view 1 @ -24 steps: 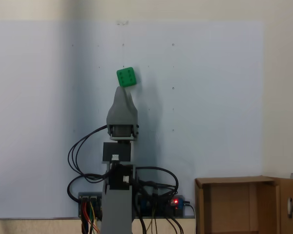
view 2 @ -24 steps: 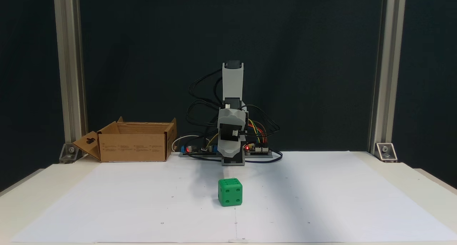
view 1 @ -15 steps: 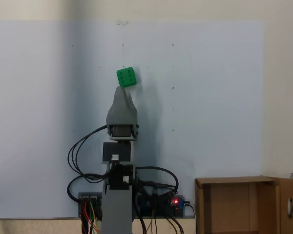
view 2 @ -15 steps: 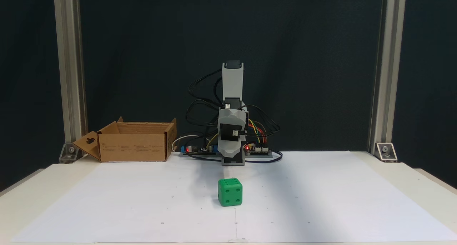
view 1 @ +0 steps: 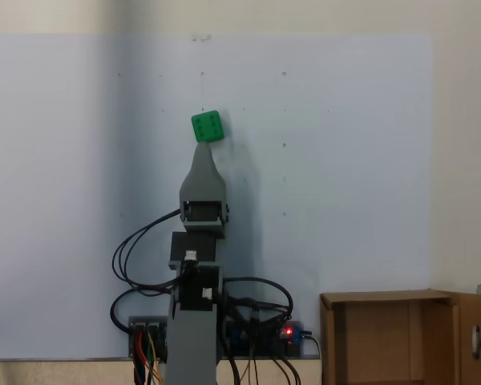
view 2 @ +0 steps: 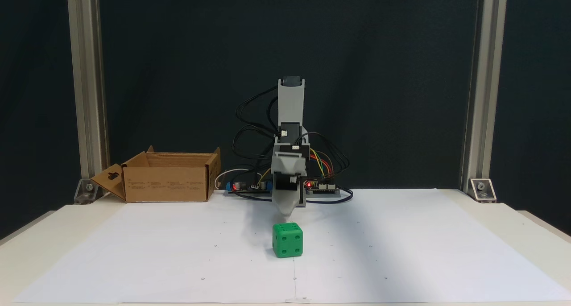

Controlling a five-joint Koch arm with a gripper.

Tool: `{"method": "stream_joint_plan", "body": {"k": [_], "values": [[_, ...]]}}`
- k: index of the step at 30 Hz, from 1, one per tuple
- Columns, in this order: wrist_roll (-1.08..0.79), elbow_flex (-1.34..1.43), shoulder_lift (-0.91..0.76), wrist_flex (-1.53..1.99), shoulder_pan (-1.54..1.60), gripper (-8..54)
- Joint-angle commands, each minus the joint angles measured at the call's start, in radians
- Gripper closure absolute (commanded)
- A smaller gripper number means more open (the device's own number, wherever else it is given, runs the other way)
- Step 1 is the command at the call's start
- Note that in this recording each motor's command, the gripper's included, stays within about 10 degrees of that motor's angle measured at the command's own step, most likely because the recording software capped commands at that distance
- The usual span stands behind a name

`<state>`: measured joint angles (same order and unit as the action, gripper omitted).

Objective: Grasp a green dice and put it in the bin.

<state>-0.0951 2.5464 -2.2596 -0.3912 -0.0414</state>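
Note:
The green dice (view 1: pixel 208 127) (view 2: pixel 287 240) rests on the white paper sheet, out in front of the arm. My gripper (view 1: pixel 200 149) (view 2: pixel 285 212) points at it, with its grey tip just short of the dice and a little above the paper, not touching. A single tapered tip shows in both fixed views, so the jaws' gap is hidden. The bin (view 1: pixel 385 297) (view 2: pixel 167 184) is a brown cardboard box standing apart beside the arm's base, a side flap folded outward.
Circuit boards and looped cables (view 2: pixel 321 185) sit around the arm's base. Two metal frame posts (view 2: pixel 87 92) (view 2: pixel 479 92) stand at the table's back corners. The white paper sheet (view 2: pixel 401 252) stretches wide on both sides of the dice.
The gripper has tipped forward and down from its folded pose, bringing its tip closer to the dice. Dice and bin have not moved.

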Motion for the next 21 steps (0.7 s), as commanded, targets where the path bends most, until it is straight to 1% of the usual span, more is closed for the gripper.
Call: {"method": "stream_joint_plan", "body": {"k": [1,6,12,15,16,21], "values": [[0.067,-0.143,-0.107,0.153,-0.009,2.1],[0.104,-0.334,-0.107,0.423,-0.026,1.9],[0.164,-0.713,-0.11,0.872,-0.023,2.3],[0.164,-0.746,-0.109,1.006,-0.021,2.3],[0.164,-0.77,-0.11,1.107,-0.023,2.3],[0.164,-0.933,-0.104,1.356,-0.049,2.2]]}}
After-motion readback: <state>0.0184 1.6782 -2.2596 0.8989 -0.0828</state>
